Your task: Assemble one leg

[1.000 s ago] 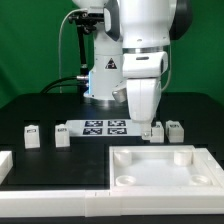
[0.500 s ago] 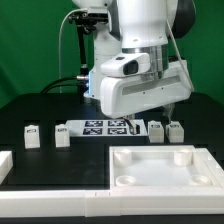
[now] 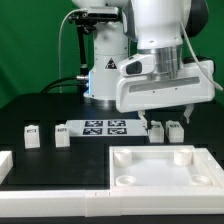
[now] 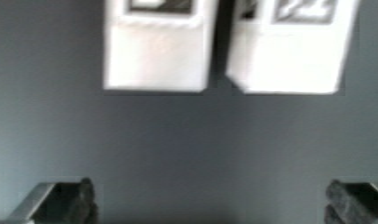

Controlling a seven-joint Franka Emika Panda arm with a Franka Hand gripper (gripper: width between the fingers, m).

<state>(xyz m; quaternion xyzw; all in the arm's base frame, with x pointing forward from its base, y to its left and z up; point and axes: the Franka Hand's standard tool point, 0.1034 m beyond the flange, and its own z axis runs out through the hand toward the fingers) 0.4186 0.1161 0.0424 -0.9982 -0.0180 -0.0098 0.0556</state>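
Observation:
Two white legs [image 3: 157,130] [image 3: 176,129] stand side by side on the black table right of the marker board [image 3: 103,127]. In the wrist view they show as two white blocks [image 4: 165,45] [image 4: 285,45] with tags at their far ends. My gripper [image 3: 165,116] hovers just above and in front of this pair, open and empty. In the wrist view the gripper [image 4: 211,203] has its dark fingertips [image 4: 61,203] wide apart, with bare table between them. Two more legs [image 3: 32,134] [image 3: 62,135] stand at the exterior view's left.
The large white slab with corner sockets [image 3: 160,182] lies in front at the exterior view's right. A white frame piece [image 3: 50,202] runs along the front left. The robot base [image 3: 100,70] stands behind the marker board.
The gripper has turned about its axis and shifted toward the exterior view's right, now spanning wide above the right pair of legs. The legs have not moved.

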